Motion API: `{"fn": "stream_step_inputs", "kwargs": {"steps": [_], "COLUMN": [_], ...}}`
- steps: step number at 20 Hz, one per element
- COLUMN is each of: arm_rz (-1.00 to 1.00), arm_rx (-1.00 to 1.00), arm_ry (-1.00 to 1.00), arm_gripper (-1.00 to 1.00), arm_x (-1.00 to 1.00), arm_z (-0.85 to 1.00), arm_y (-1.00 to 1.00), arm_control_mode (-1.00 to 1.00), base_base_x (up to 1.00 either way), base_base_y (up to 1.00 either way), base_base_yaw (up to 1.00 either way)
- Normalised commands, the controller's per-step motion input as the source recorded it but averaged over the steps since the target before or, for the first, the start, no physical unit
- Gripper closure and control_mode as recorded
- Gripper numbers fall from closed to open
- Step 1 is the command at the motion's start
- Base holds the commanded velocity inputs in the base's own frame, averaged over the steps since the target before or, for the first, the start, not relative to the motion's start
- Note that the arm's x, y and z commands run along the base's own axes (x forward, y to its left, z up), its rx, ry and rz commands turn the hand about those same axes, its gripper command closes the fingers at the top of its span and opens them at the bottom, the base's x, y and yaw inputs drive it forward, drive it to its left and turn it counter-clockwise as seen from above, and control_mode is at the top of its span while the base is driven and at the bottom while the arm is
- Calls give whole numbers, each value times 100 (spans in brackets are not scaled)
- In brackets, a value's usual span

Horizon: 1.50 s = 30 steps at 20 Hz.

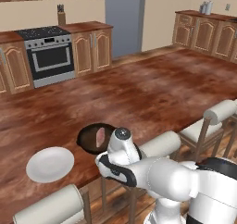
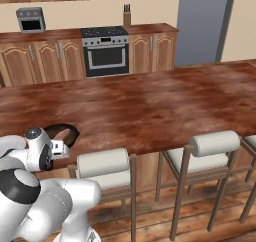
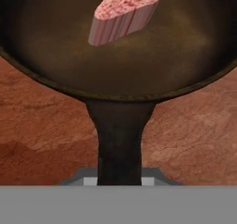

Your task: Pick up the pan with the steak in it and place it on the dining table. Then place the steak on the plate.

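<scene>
Hand view: claw [image 3: 119, 181] clenched on pan [image 3: 115, 52] handle, arm bent low over dining table [image 1: 152, 93].

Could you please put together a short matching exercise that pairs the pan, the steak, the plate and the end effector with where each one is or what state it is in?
Things:
1. pan
2. steak
3. plate
4. end effector

Places or states:
A. lying inside the pan
B. bare, on the dining table beside the pan
C. shut on the pan's handle
D. over the dining table's near edge, in the robot's grip

Pairs: 1-D, 2-A, 3-B, 4-C
</scene>
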Motion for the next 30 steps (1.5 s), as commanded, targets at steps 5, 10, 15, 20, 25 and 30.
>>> {"fn": "stream_step_inputs", "kwargs": {"steps": [5, 10, 15, 20, 25, 30], "arm_rz": [0, 0, 0, 0, -3, -5], "arm_rx": [0, 0, 0, 0, 3, 4], "arm_ry": [0, 0, 0, 0, 0, 0], "arm_gripper": [100, 100, -100, -100, -100, -100], "arm_x": [4, 20, 0, 0, 1, 1], "arm_z": [-4, -6, 0, 3, 35, 48], "arm_y": [1, 0, 0, 0, 0, 0], "arm_control_mode": [-100, -100, -100, -100, -100, -100], "base_base_x": [0, 0, 0, 0, 0, 0], "base_base_y": [0, 0, 0, 0, 0, 0], "base_base_yaw": [0, 0, 0, 0, 0, 0]}}
